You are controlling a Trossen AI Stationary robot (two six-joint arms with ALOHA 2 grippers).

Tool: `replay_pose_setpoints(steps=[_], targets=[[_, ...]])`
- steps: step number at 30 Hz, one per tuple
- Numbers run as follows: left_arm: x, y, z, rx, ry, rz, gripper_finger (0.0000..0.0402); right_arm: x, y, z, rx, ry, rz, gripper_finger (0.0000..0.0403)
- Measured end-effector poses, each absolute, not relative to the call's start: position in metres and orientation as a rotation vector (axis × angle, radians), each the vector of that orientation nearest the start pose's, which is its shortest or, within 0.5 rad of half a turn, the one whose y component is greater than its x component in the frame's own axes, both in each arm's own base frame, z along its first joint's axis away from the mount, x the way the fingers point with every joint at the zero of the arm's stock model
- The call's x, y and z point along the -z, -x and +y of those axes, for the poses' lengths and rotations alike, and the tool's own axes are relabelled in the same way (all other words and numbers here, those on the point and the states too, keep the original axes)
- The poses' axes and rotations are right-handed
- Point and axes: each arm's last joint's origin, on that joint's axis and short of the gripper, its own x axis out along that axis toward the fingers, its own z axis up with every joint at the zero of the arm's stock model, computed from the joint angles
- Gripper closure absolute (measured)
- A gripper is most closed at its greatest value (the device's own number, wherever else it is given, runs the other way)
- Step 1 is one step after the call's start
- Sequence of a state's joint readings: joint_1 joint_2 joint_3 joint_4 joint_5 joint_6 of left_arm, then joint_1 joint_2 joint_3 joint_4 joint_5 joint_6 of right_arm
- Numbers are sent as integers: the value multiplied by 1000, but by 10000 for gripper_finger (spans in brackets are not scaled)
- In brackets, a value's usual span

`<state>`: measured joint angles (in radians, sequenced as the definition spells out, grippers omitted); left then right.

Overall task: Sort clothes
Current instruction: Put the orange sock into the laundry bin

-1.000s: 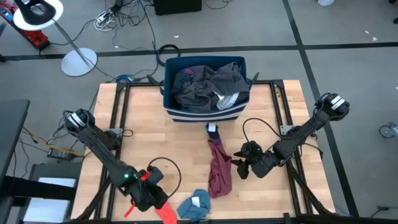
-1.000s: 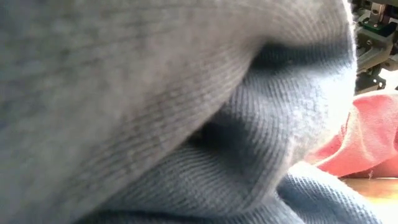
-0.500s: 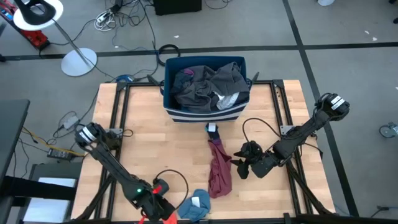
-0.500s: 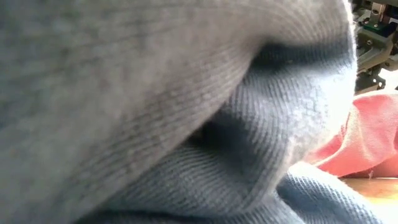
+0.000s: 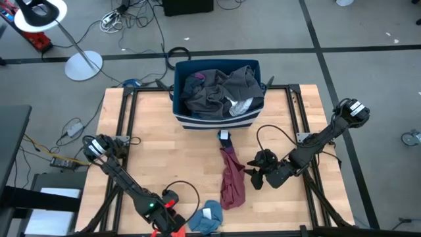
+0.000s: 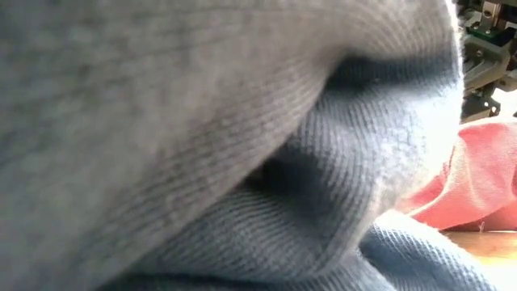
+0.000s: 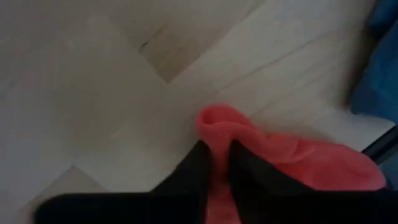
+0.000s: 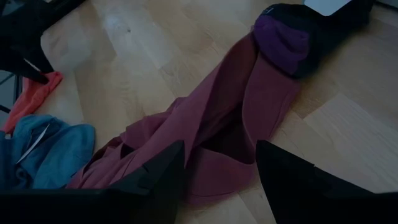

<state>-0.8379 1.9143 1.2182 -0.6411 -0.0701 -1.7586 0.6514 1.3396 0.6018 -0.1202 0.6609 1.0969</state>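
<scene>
The orange-red sock (image 7: 292, 165) lies at the table's near edge, left of centre, a soft ribbed fold of it pinched between the left gripper's (image 7: 214, 158) two dark fingers, which are closed on the cloth. In the high view only a sliver of this sock (image 5: 174, 230) shows beside the left gripper (image 5: 164, 227), both partly cut off by the picture's lower edge. Just to its right lies a crumpled blue garment (image 5: 205, 217) with a pale tag or lining showing in its folds. Beyond that a maroon garment (image 5: 231, 181) stretches in a long, twisted strip toward the bin, its far end touching a small black and purple piece (image 8: 292, 34). The right gripper (image 8: 217, 168) hangs just above the maroon cloth with its jaws half open and nothing between them; in the high view it (image 5: 258, 176) sits right of that strip.

The blue bin (image 5: 217, 118) with white stripes stands at the table's far edge, centre, heaped with dark grey clothes (image 5: 223, 89).

The low view is almost wholly blocked by grey-blue knit fabric (image 6: 242, 162) pressed close to the camera; only a patch of orange-red cloth (image 6: 477, 186), a scrap of wooden table (image 6: 485, 242) and some dark machinery show at its right.
</scene>
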Motion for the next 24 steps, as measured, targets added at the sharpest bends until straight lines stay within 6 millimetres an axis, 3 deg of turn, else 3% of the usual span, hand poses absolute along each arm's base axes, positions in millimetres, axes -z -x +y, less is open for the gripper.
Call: replay_pose_setpoints(steps=[3,10,17,24], targets=[[-147,-240,-264,-533,844,1300,386,-172,-202,132,362,-531,575,204],[-155,-235,-258,-558,815,1310,392,-172,-202,132,362,-532,575,204],[-195,-222,-235,-606,766,1232,393,-172,-202,132,361,-533,574,204],[-239,-213,-200,-610,731,1129,394,-172,-202,132,360,-535,572,204]])
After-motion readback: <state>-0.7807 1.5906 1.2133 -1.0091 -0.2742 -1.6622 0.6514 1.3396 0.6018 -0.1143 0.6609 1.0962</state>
